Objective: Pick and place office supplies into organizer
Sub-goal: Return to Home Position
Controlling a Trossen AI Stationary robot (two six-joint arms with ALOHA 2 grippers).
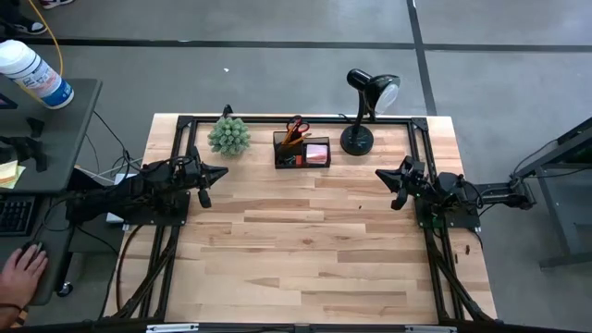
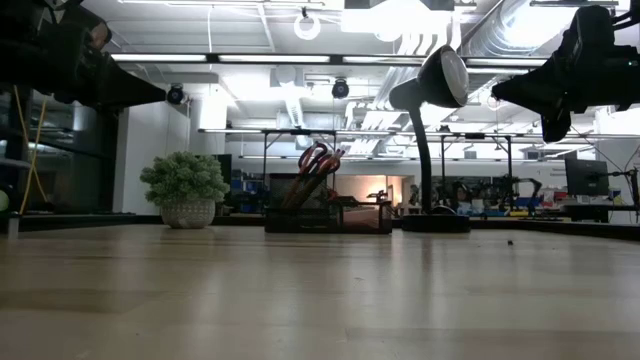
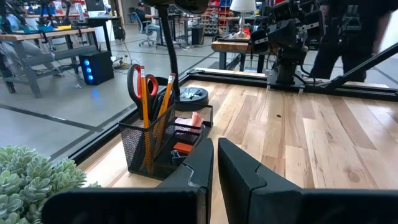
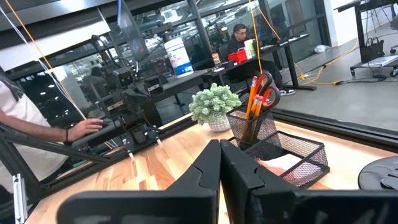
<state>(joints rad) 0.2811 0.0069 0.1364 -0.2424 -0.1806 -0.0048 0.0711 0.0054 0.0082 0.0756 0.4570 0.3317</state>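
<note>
Organizer (image 1: 302, 153) noted at the desk's (image 1: 314, 250) far edge, between a green plant (image 1: 228, 136) and a black lamp (image 1: 368, 111). Scissors (image 3: 137, 78) and orange pencils (image 3: 145, 99) are seen upright in its taller compartment; a pink sticky-note pad (image 1: 318, 151) and a small red piece (image 3: 181, 148) are lodged in the lower tray. No loose supplies are seen on the desk, so sorting is judged finished, with only the arms' parking left. Left hand (image 1: 205, 178) is held raised near the left edge, fingers narrow, nothing gripped. Right hand (image 1: 398, 185) is held raised near the right edge, fingers together, empty.
</note>
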